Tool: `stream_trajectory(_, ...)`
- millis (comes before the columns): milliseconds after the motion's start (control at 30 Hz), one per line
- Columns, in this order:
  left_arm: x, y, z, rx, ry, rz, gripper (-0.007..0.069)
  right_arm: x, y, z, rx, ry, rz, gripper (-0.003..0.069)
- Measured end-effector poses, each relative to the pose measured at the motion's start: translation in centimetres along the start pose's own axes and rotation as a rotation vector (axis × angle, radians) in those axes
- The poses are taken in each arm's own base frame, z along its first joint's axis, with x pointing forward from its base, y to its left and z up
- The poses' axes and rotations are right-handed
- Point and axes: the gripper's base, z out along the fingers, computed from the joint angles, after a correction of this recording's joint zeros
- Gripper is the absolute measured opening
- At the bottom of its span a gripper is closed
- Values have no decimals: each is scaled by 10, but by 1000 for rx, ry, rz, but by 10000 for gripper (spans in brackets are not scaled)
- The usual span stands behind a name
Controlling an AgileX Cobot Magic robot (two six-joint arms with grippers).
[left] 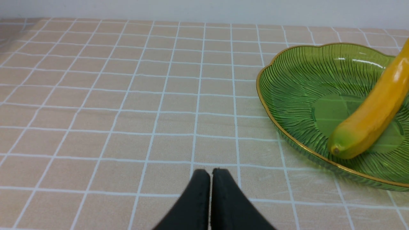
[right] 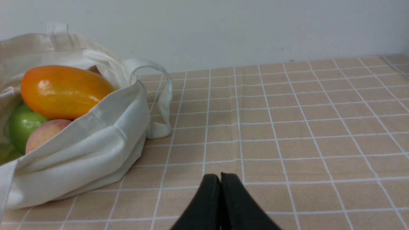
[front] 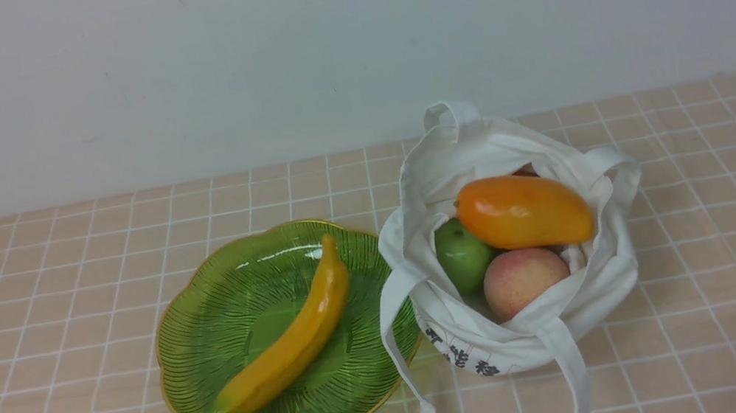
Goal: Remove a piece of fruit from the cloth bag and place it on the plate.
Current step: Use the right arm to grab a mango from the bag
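The front view sits high on the robot's side, facing forward and down across the table (front: 22, 331) to the wall (front: 165, 68) at 12 o'clock; the bag (front: 603, 272) lies at 3 o'clock from the plate (front: 185, 319). Both wrist views sit low, close to the table, looking past the left gripper (left: 210, 174) and right gripper (right: 220, 179) toward the wall. The left shares the plate with the front view, the right the bag.

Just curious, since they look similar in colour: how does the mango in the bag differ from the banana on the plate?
Shape: the mango is a plump oblong, while the banana is long, slim and curved.
Place: the mango sits in the cloth bag, while the banana lies alone on the plate.
Colour: the mango is a deeper orange, while the banana is yellower with a greenish tip.
Both are glossy.
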Motion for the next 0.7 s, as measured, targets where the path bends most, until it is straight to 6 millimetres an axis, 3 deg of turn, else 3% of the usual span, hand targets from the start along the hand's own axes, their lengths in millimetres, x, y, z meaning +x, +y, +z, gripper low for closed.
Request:
stream_trajectory(233,0,0,0,0,0,0,-8,0,0,0,-1,0,29,-14)
stream_trajectory(333,0,0,0,0,0,0,-8,0,3,0,-30,0,234,-14)
stream_trajectory(433,0,0,0,0,0,0,-8,-1,8,0,-87,16,602,-14)
stream_trajectory(567,0,0,0,0,0,0,-8,-1,11,0,-119,31,787,-14)
stream_trajectory(700,0,0,0,0,0,0,-8,-1,10,0,-113,29,784,-14)
